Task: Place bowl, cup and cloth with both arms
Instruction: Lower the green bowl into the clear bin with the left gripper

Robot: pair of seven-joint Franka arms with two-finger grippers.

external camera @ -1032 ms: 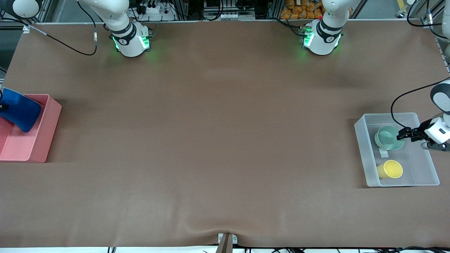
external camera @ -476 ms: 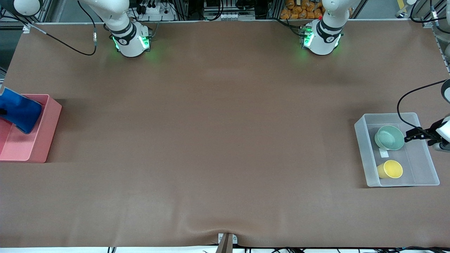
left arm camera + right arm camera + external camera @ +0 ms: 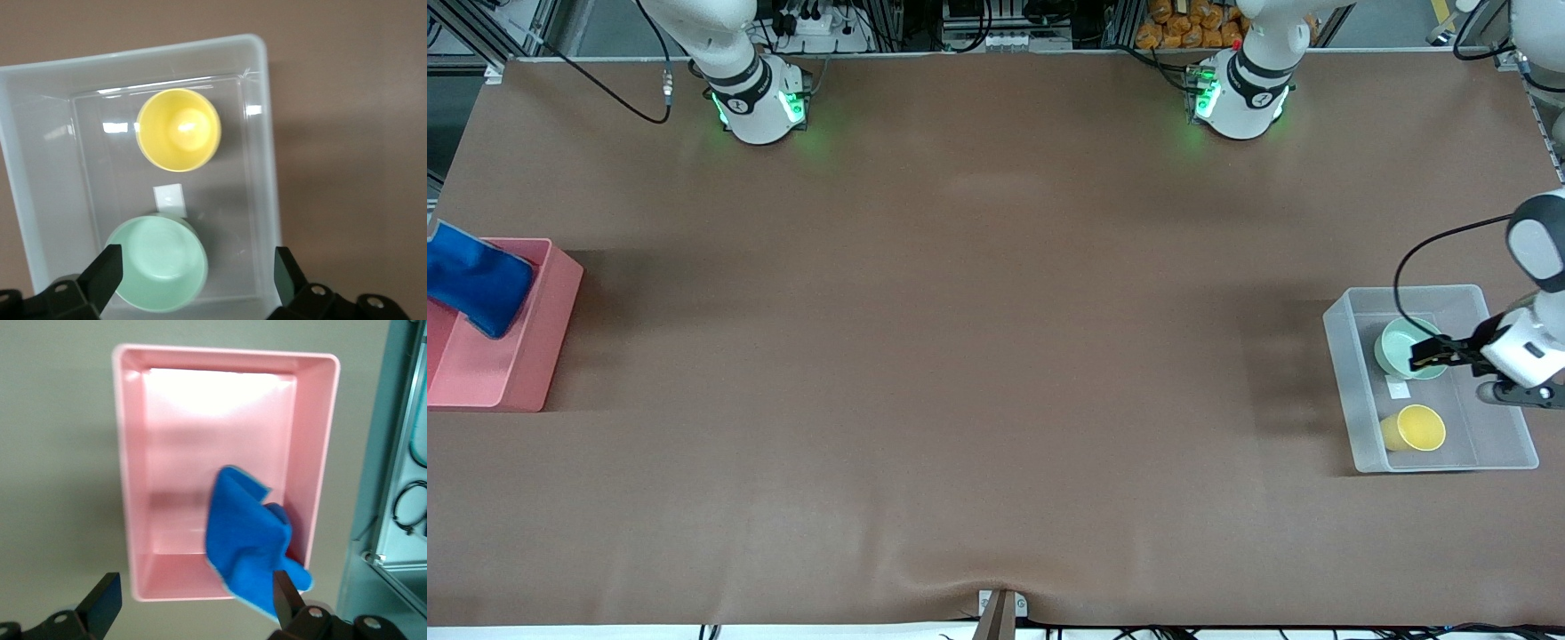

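The left gripper (image 3: pixel 1427 355) is hanging over the clear tub (image 3: pixel 1343 356) with its jaws spread wide and nothing between them; the bowl (image 3: pixel 160 270) is sitting directly beneath it in the tub, and the cup (image 3: pixel 179 129) is standing just past the bowl from the gripper, a small white label (image 3: pixel 168 199) lying on the tub floor between them. Both look light, rigid and glossy, so they are likely to be slippery; a pinch across the bowl's rim wall, one finger inside and one outside, seems the safest hold. The right gripper (image 3: pixel 193 610) is hovering above the pink bin (image 3: pixel 127 487), jaws fully apart and empty, with the cloth (image 3: pixel 250 553) below it, bunched in the bin and draping over its rim. The cloth looks soft and limp, best taken at a raised fold. Compared with half a second ago, the left gripper is reaching farther in over the bowl instead of sitting at the tub's edge, and the cloth is lying much as it did.
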